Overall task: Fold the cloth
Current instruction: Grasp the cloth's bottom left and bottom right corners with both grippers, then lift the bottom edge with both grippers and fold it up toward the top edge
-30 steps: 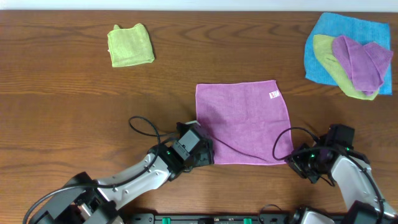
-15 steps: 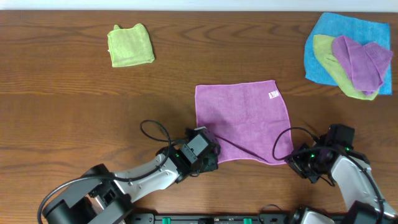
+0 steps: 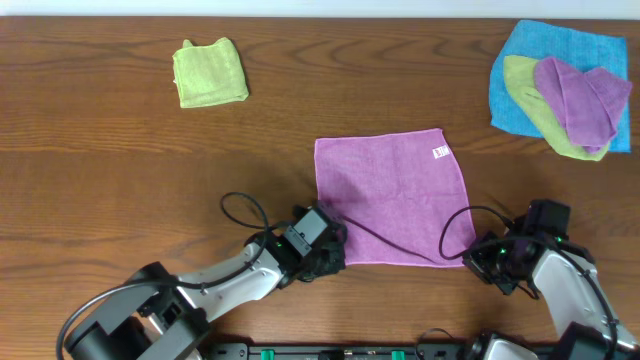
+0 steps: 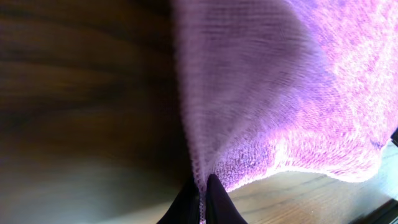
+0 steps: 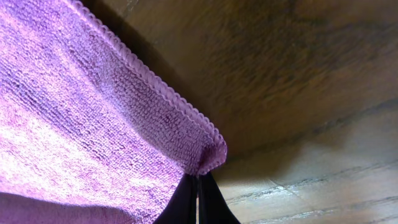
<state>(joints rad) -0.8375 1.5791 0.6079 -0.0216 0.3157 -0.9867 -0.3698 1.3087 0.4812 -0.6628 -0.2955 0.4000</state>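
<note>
The cloth point(image 3: 392, 196), a lilac-purple square with a small white tag near its far right corner, lies spread flat on the wooden table in the overhead view. My left gripper point(image 3: 336, 254) is at its near left corner, shut on the cloth's edge point(image 4: 200, 186), which rises between the two dark fingertips. At the near right corner sits my right gripper point(image 3: 472, 256), likewise shut on the cloth's corner point(image 5: 208, 158), the hem pinched just above the black fingers point(image 5: 186, 202).
A folded lime-green cloth point(image 3: 210, 71) lies at the far left. At the far right a blue cloth point(image 3: 525, 50) carries a green cloth point(image 3: 535, 105) and another purple one point(image 3: 580, 98). Black cables loop beside both wrists.
The left gripper has slid right to the cloth's near left corner and shut on it. The right gripper has closed fully on the near right corner; the cloth's near edge shifted slightly.
</note>
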